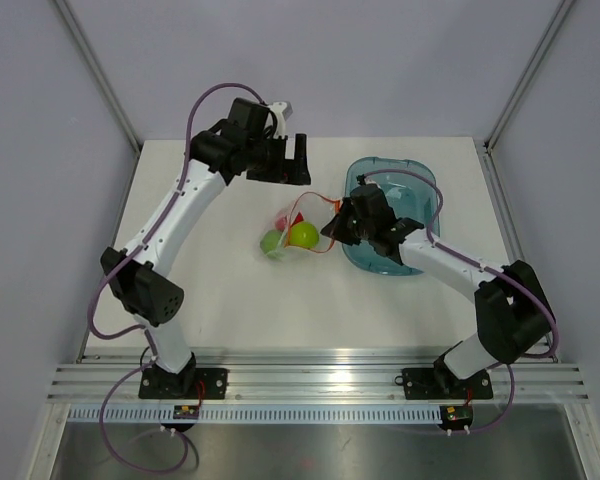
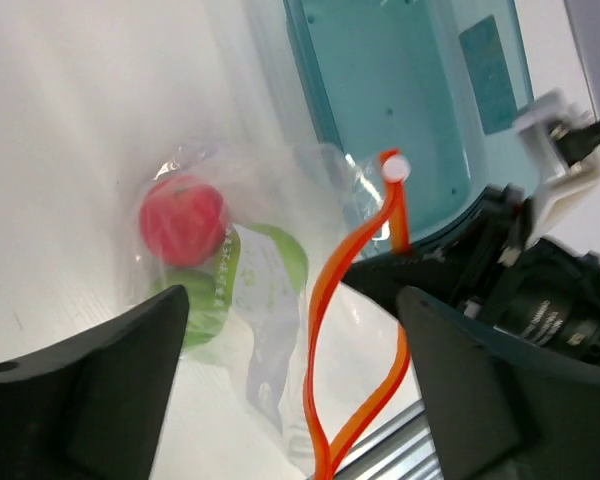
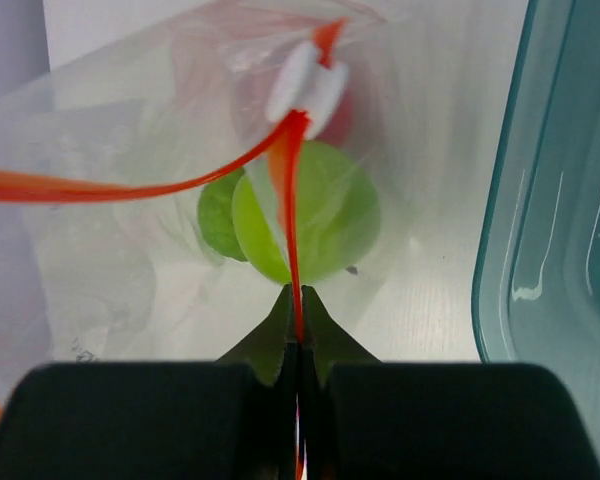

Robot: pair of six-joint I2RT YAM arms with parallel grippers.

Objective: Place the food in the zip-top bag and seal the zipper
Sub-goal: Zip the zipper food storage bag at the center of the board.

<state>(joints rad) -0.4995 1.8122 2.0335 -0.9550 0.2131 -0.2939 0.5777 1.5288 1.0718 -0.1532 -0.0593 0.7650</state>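
Observation:
The clear zip-top bag lies on the table with all three fruits inside: two green apples and the red one. My right gripper is shut on the orange-red zipper and holds the mouth up. In the right wrist view the fingertips pinch the zipper below its white slider, with a green apple behind. My left gripper is open and empty, behind and above the bag. Its wrist view shows the red apple, a green apple and the looping zipper, which gapes.
A translucent teal oval tray stands at the right, under my right forearm; it also shows in the left wrist view and the right wrist view. Grey walls with metal posts enclose the table. A metal rail runs along the near edge.

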